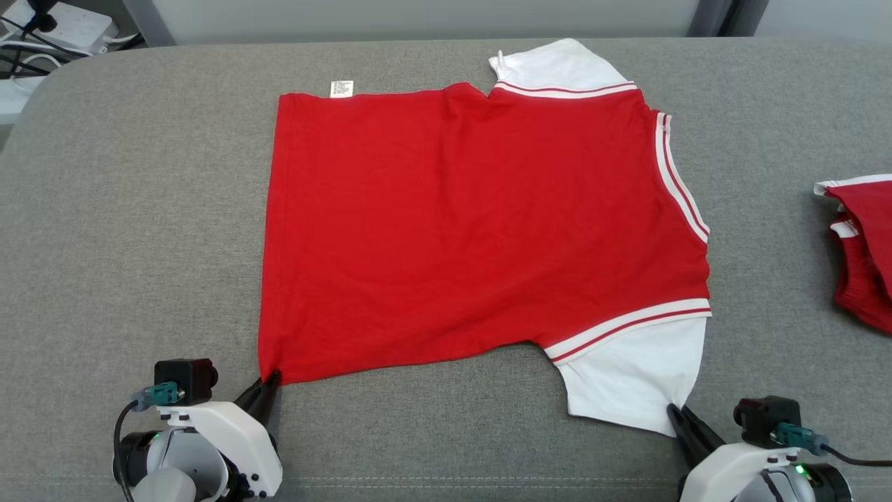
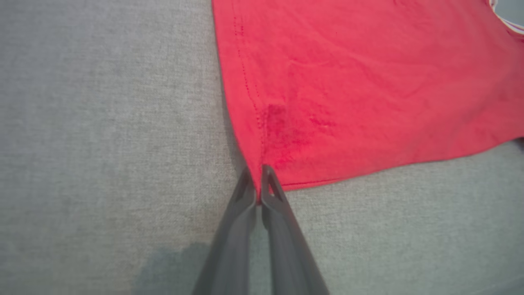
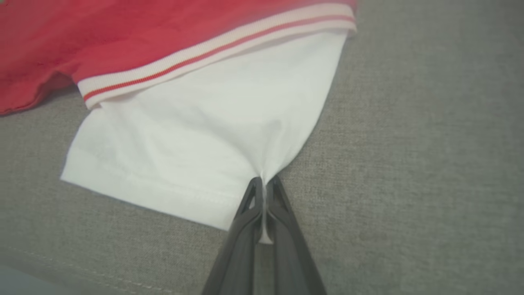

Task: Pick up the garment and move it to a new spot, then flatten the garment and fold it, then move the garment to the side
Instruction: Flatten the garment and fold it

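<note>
the left gripper (image 2: 257,182) is holding its two long dark fingers (image 2: 239,221) together, clamping the near hem corner of the red short-sleeved jersey shirt with white sleeves (image 1: 474,223); a thin strip of red cloth is showing between the tips. the right gripper (image 3: 265,184) is likewise pressing its fingers together on the outer corner of the near white sleeve (image 3: 196,143), where the cloth is gathering into fine creases at the pinch point and a sliver of white is running down between the fingers. both grippers are sitting low against the grey woven fabric surface (image 1: 139,209), at the near edge of the shirt. the shirt is lying flat near the middle of that surface, its long axis running left to right across the head view: the hem is pointing toward the robot's left and the striped neckline (image 1: 679,181) toward its right, with one sleeve pointing away from the robot and the other toward it. the body is looking smooth, carrying light wrinkles only; white bands with a red stripe are edging each sleeve seam, and a small white care label (image 1: 341,88) is protruding at the far hem corner. a second red garment (image 1: 864,244) is lying well apart at the right edge.
</note>
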